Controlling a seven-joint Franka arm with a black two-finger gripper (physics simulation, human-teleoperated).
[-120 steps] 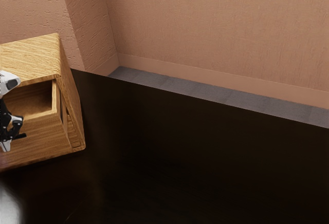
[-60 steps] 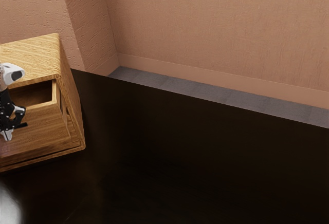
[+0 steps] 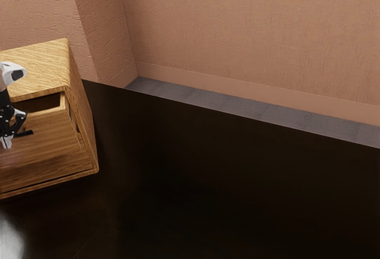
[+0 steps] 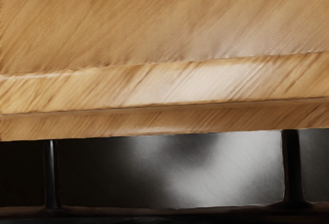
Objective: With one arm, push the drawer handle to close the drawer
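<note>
The black gripper (image 3: 7,139) is at the exterior view's left edge, in front of the drawer front (image 3: 50,146) and beside its black handle (image 3: 24,133); whether they touch is hard to make out. The wooden drawer stands partly open, with a narrow dark gap below the cabinet top (image 3: 41,69). In the wrist view, the handle (image 4: 154,215) runs along the lower edge as a dark bar with two posts reaching to the wood. Above it lie the drawer's wooden edge (image 4: 154,124) and the cabinet top (image 4: 154,23).
A dark, glossy table (image 3: 225,182) extends toward the exterior view's right. Textured walls (image 3: 249,27) rise behind it, with grey floor (image 3: 237,103) between. A blurred pale shape (image 3: 9,238) sits at the exterior view's lower left corner.
The drawer has slid further into the cabinet, and its opening has narrowed. My gripper has moved along with it, toward the cabinet and upward in the exterior view.
</note>
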